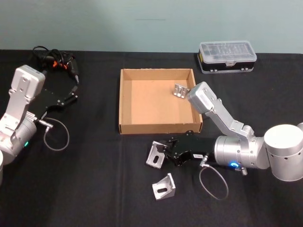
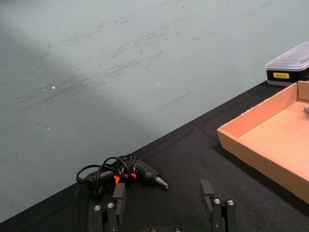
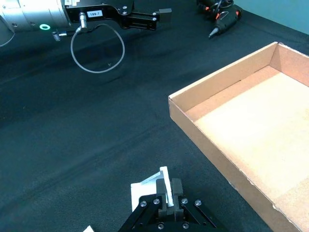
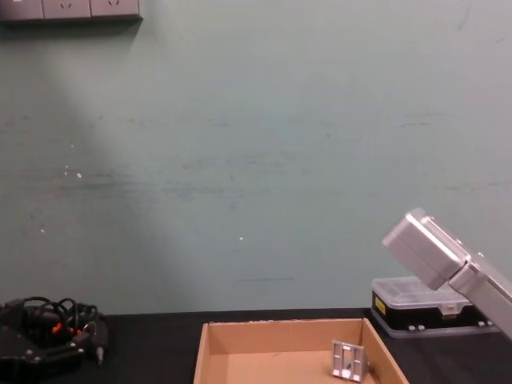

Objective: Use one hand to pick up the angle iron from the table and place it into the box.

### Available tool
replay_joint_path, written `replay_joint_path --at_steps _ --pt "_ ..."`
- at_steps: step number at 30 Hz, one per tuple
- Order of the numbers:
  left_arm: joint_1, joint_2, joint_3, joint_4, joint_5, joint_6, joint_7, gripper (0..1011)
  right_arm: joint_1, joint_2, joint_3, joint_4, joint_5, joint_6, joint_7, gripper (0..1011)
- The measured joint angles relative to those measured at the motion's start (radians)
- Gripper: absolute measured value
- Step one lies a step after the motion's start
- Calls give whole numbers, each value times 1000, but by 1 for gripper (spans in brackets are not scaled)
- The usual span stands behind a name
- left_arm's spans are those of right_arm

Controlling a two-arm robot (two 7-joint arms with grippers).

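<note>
On the black table, just in front of the tan cardboard box, my right gripper is shut on a silver angle iron. In the right wrist view the fingers pinch the bracket's upright flange. A second angle iron lies on the table closer to me. Another angle iron rests inside the box at its far right corner, also seen in the chest view. My left gripper is parked far left, open, over bare tabletop.
A black case with a clear lid stands behind the box at the right. A black tool with coiled cable lies at the far left back. Cable loops hang from both wrists.
</note>
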Motion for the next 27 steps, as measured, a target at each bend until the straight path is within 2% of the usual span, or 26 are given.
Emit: replay_joint_path --at_steps 10,16,22,27 --pt "0 0 0 0 0 0 0 1000 3 -11 22 -27 13 -18 -4 80" --pt "0 0 0 0 0 0 0 1000 35 -31 46 -36 20 -53 -23 80" --pt "0 0 0 0 0 0 0 1000 76 -52 60 9 -11 -98 -52 80" --pt "0 0 0 0 0 0 0 1000 107 -74 70 79 -57 -138 -79 80"
